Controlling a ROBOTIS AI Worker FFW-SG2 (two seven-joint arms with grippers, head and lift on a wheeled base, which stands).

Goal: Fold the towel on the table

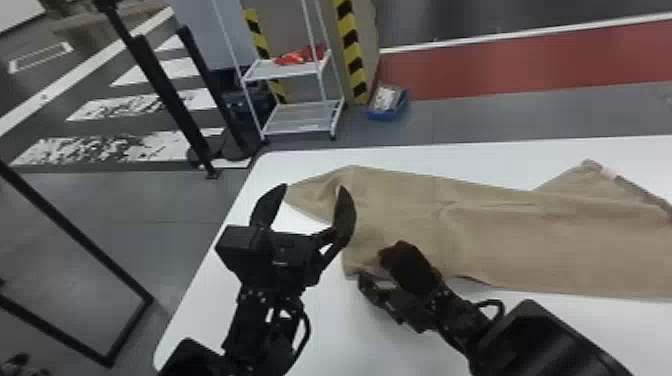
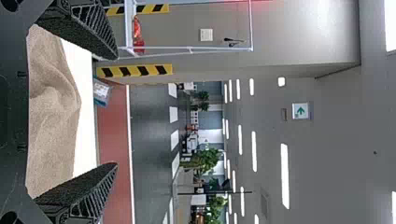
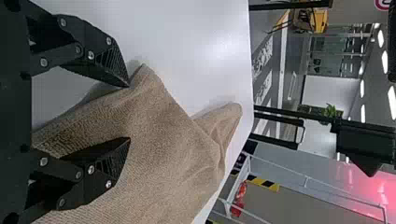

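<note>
Towel (image 1: 500, 230) is on the desk (image 1: 350, 340), long axis roughly 9 to 3 o'clock in the head view. Right end effector (image 1: 382, 265) is closing, fingers straddling the near corner around 8 o'clock, so I'd guess it pinches first. Left end effector (image 1: 314, 189), released, hangs near the 10 o'clock end.

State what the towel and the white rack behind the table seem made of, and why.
The towel looks like woven cloth, perhaps cotton, matt: fine ribbed texture and soft creases show. The rack looks like painted metal: thin, straight white posts suggest it, though plastic is possible.
</note>
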